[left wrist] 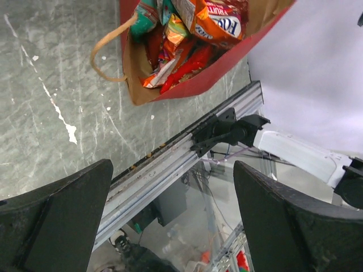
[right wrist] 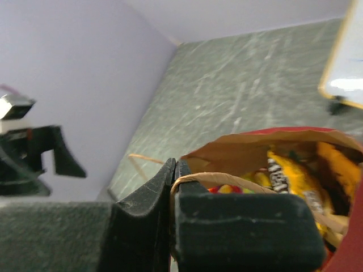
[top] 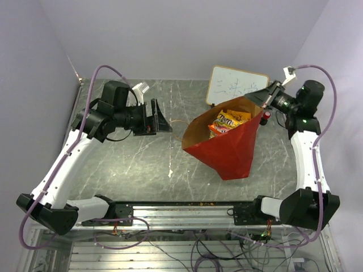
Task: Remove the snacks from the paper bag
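The red paper bag (top: 235, 150) lies tilted on the table, its brown mouth open toward the left arm. Inside it lie the snacks (top: 228, 120), yellow and orange packets. At the bag's far upper rim my right gripper (top: 265, 97) is shut. The right wrist view has its jaws (right wrist: 174, 167) pinching the tan cord handle (right wrist: 238, 178), with the snacks (right wrist: 295, 175) just beyond. My left gripper (top: 160, 117) hangs open to the left of the bag, apart from it. From the left wrist, the fingers (left wrist: 62, 221) stand wide, with the bag (left wrist: 229, 56) and snacks (left wrist: 195, 28) ahead.
A small whiteboard (top: 235, 85) leans behind the bag. A red-capped marker (top: 266, 115) lies by the bag's right side. The bag's second cord handle (top: 177, 131) sticks out from the rim toward the left gripper. An aluminium rail (top: 187, 207) runs along the near edge.
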Robot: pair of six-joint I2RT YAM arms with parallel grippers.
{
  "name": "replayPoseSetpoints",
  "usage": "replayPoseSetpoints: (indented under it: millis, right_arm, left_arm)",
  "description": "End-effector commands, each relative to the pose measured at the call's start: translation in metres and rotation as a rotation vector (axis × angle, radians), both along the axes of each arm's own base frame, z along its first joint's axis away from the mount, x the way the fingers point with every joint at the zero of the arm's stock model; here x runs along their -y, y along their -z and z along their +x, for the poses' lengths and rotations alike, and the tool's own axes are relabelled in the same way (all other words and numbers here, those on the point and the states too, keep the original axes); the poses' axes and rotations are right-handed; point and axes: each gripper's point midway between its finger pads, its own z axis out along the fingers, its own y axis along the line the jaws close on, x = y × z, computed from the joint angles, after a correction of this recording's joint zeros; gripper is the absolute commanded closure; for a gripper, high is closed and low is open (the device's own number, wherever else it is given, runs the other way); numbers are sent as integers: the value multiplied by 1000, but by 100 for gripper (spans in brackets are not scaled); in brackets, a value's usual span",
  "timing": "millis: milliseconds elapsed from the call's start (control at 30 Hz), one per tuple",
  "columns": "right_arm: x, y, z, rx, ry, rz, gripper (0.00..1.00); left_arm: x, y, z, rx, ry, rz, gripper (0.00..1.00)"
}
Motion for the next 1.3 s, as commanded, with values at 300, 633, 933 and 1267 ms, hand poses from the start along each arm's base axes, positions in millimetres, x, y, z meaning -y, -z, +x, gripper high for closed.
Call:
replayPoseSetpoints:
  millis: [300, 633, 933, 1267]
  right_arm:
    - [-60, -18, -27, -25, -296, 44, 100]
    - [-56, -27, -28, -43, -251, 10, 100]
    - [17, -39, 13, -145, 201, -330, 100]
    - [29, -101, 40, 69, 216, -437, 100]
  left_arm:
    - [-4, 80, 70, -122, -178, 160, 4]
    - [40, 100, 102, -124, -40, 45, 31]
    - [100, 47, 84, -150, 52, -190, 93]
    - [147, -21, 39, -94, 122, -345, 93]
